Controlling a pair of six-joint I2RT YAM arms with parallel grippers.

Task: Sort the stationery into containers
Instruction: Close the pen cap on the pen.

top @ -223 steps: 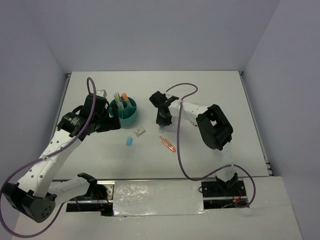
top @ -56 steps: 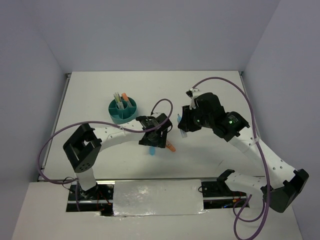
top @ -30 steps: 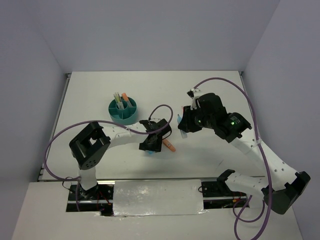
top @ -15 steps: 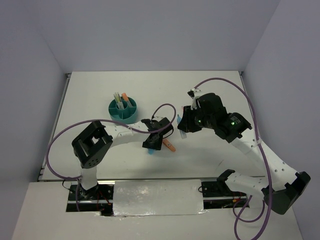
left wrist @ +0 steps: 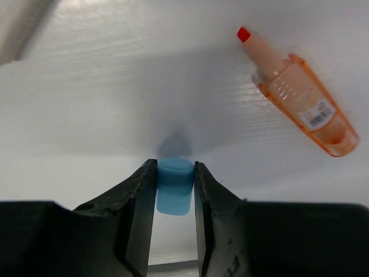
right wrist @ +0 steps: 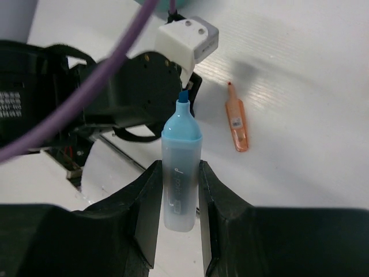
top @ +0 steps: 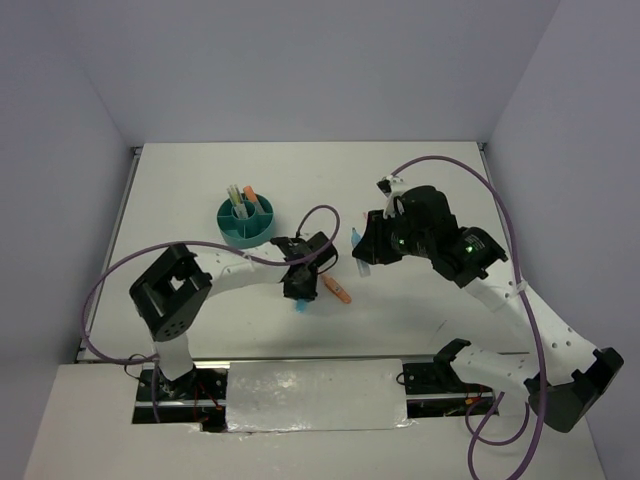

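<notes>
Left wrist: orange marker [left wrist: 300,101] bears a barcode label [left wrist: 319,113], text illegible.

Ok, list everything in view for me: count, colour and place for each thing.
organizer: one, teal, on the table beyond the left arm's reach point
pens and markers: a few, pale and orange, standing in the organizer; exact count too small to tell
orange marker: one, orange with a bare red tip, lying flat on the table beside the left end effector, untouched
blue highlighter cap: one, light blue, between the left fingers, down at the table
blue highlighter: one, light blue, held off the table by the right arm
table: one, white
purple cables: two, one along each arm
left end effector: black, closed on the blue highlighter cap
right end effector: black, closed on the blue highlighter
</notes>
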